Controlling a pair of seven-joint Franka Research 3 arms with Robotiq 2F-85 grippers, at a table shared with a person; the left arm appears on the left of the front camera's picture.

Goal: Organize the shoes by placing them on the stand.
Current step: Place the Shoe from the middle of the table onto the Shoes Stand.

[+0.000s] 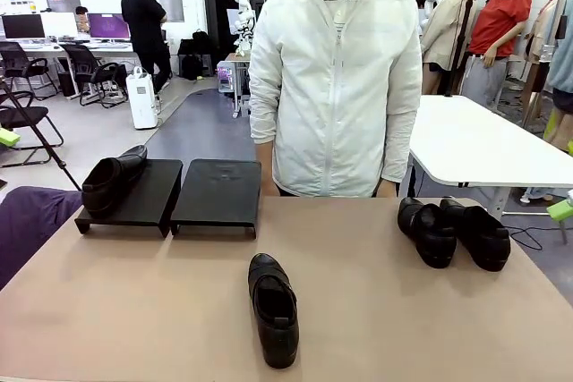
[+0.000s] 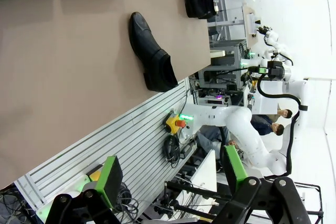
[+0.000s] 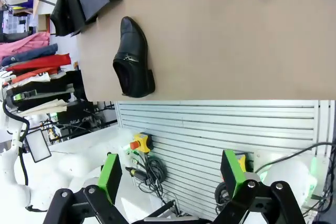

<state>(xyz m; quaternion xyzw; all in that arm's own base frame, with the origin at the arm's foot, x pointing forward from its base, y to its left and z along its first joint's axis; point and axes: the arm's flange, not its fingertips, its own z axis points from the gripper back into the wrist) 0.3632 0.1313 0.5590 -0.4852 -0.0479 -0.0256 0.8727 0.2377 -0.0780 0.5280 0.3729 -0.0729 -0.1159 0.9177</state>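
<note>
One shoe on the stand, three on the counter [image 1: 134, 310], both pincers open
The middle shoe [image 1: 274, 309] is laid near the robot-side edge, long axis near-to-far, heel at that edge, toe toward the person [image 1: 336, 87]; another shoe [image 1: 112, 181] is set on the stand's [image 1: 215, 192] left platform; a pair [image 1: 452, 232] is parked far right. The left pincer [image 2: 170, 171] and right pincer [image 3: 170, 174] are spread wide, nothing held

The slip-on shoe [image 1: 273, 309] at six o'clock is glossy black, as are the pair of shoes [image 1: 430, 234] at three o'clock and the shoe [image 1: 112, 179] at ten o'clock. Both stand platforms [image 1: 219, 192] are matte black, and the table [image 1: 403, 328] is plain pinkish tan. The person's jacket [image 1: 336, 87] is white. The left gripper [image 2: 170, 163] and right gripper [image 3: 169, 174] are black with green pads [image 2: 109, 178].
</note>
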